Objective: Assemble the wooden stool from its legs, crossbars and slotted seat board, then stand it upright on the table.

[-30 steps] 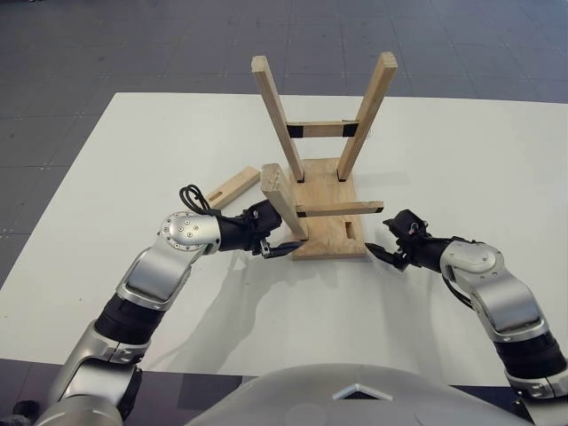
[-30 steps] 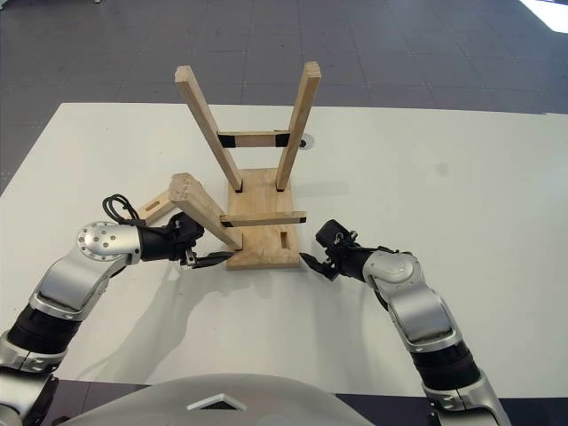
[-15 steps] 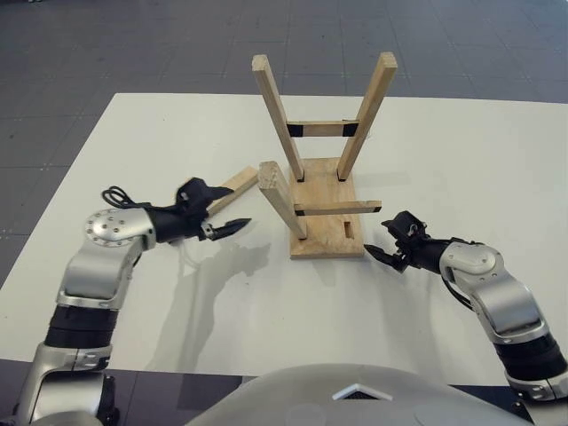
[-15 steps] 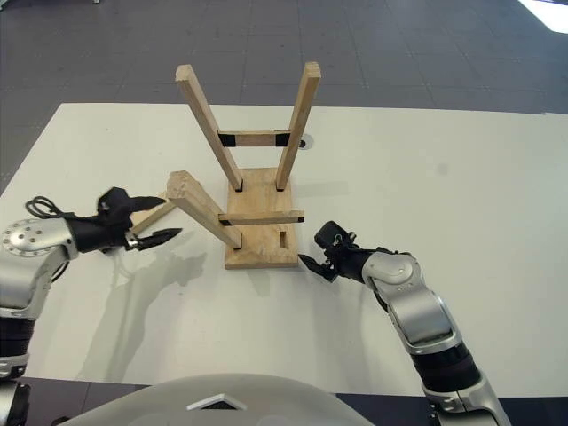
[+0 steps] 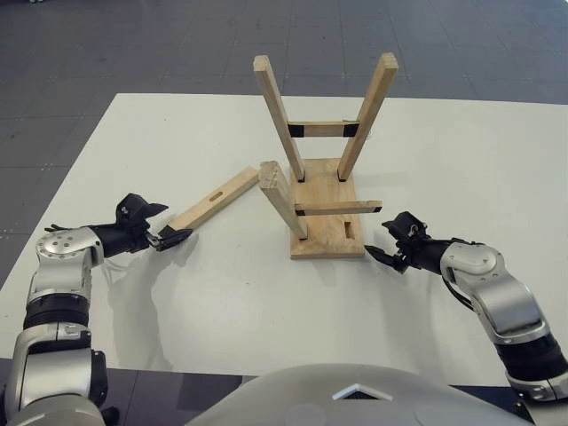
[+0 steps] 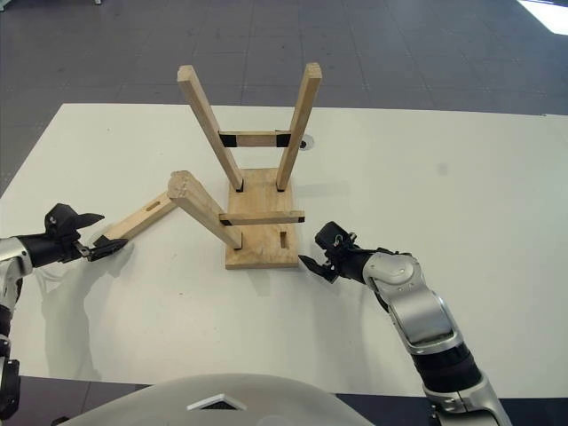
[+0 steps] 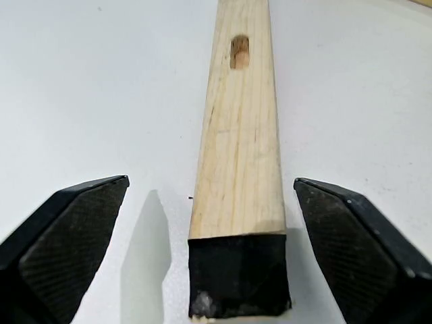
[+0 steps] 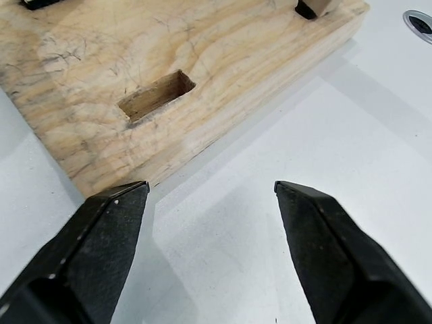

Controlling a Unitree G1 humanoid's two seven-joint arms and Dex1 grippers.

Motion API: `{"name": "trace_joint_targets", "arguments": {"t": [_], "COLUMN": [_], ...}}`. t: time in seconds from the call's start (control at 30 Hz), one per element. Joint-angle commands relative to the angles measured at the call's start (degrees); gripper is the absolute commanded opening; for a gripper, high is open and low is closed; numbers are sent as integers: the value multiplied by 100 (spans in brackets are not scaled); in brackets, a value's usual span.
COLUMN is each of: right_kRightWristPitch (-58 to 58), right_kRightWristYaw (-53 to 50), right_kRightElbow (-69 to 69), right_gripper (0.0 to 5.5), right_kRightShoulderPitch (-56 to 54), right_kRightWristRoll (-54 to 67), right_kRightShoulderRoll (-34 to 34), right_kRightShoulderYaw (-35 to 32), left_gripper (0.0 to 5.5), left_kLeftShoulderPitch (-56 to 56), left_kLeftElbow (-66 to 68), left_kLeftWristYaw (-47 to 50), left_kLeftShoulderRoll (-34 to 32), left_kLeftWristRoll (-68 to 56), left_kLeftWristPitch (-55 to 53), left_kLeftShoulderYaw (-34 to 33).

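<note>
The left gripper point(image 5: 170, 238), spread wide open, is hovering at the black-taped end of the loose leg point(image 5: 213, 200), which is lying toward the left edge of the table point(image 5: 444, 151); the right gripper point(image 5: 380, 257), also released, is sitting just beside the near right corner of the seat board point(image 5: 328, 238)

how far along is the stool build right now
Done: three legs stand in the upside-down seat board, with two crossbars attached. In hand: the open left end effector straddles the taped end of the loose fourth leg, not yet gripping; the open right end effector sits by the empty slot. Left: seat that leg, join the crossbar, flip the stool upright.
</note>
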State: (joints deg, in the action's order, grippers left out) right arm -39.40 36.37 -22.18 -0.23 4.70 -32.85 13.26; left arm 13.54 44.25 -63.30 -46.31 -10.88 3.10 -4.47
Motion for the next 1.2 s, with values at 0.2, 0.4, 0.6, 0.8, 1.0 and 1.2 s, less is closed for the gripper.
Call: {"name": "trace_joint_targets", "arguments": {"t": [0.2, 0.4, 0.6, 0.8, 1.0, 1.2], "right_kRightWristPitch": [-7, -67, -100, -207, 148, -172], "right_kRightWristYaw": [-12, 42, -260, -1360, -2193, -2527], "right_kRightElbow": [-26, -50, 30, 396, -14, -985], "right_gripper": [345, 345, 345, 345, 345, 345], "right_kRightShoulderPitch": [-3, -35, -154, -454, -1435, -2590], "right_kRightWristRoll": [-29, 5, 41, 102, 878, 1713], "right_kRightShoulderRoll": [-87, -118, 83, 672, 1483, 1670], "right_kRightShoulderYaw": [-18, -1, -274, -1452, -2735, -2939], "left_gripper": [343, 255, 204, 204, 204, 204], "left_kLeftShoulderPitch": [296, 85, -313, -228, 1484, 2627], "left_kLeftElbow": [500, 146, -965, -2452, -4552, -5760], "left_kLeftWristYaw": [-259, -142, 846, 3737, 5629, 6330], "left_kLeftShoulderRoll": [179, 187, 520, 1779, 2416, 2649], "left_kLeftWristRoll": [175, 322, 301, -368, -567, -1239], "left_kLeftWristPitch": [270, 129, -245, -286, -516, -1683], "left_kLeftShoulderYaw": [109, 253, 104, -1386, -1568, -1491]}}
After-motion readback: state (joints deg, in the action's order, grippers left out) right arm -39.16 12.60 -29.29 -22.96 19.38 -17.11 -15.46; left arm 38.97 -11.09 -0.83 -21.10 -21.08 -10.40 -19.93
